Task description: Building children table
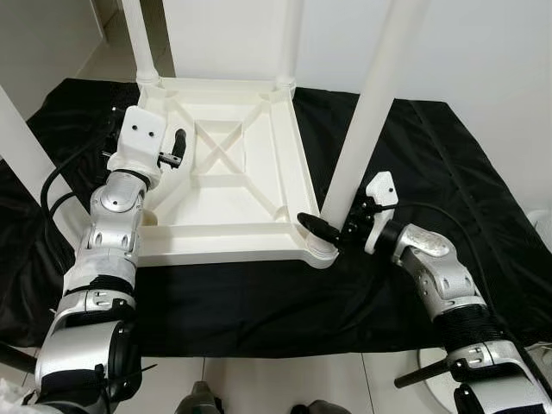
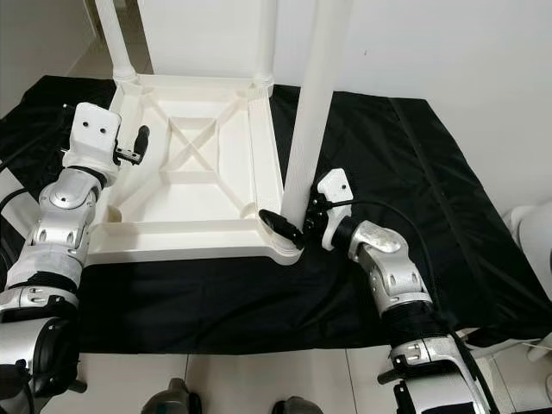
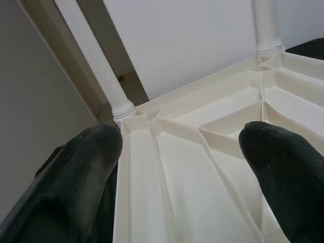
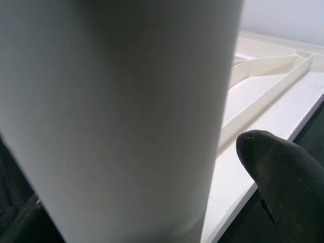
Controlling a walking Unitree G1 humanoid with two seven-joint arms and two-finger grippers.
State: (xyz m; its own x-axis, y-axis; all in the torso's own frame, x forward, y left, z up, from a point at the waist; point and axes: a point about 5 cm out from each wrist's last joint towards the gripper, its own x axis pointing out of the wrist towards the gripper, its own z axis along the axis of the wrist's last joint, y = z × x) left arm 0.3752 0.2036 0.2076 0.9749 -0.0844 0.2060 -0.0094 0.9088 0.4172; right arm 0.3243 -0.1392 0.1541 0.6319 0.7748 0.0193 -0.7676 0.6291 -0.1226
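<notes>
Nearest to you, along the bottom edge of the head views, are the two silver forearms, one rising from each lower corner over pale floor tiles.

Start at the left of the frame. Your left gripper [image 1: 176, 147] hovers over the left side of the upturned white table top [image 1: 226, 237], which lies underside up in the centre of the frame on a black cloth [image 1: 259, 302]. In the left wrist view its two black fingers [image 3: 76, 172] stand wide apart with nothing between them, and the ribbed underside shows through the gap. You can see an X-shaped brace [image 1: 220, 155] moulded in the middle of that underside.

Moving across, a white leg [image 1: 140, 43] stands upright in the far left corner socket at the top of the frame, and a second leg [image 1: 289, 39] stands in the far right corner. Another white pole [image 1: 19, 147] runs along the left edge of the frame, but you cannot tell what it sits in.

Right of centre, a tall near leg [image 1: 371, 112] rises from the table's near right corner socket. Your right gripper [image 1: 332, 226] is at the foot of that leg, just above the socket. One finger [image 1: 317, 226] shows on the table side of the leg, and the right wrist view has a gap between the leg and the right-hand finger, so the gripper is open around it.
</notes>
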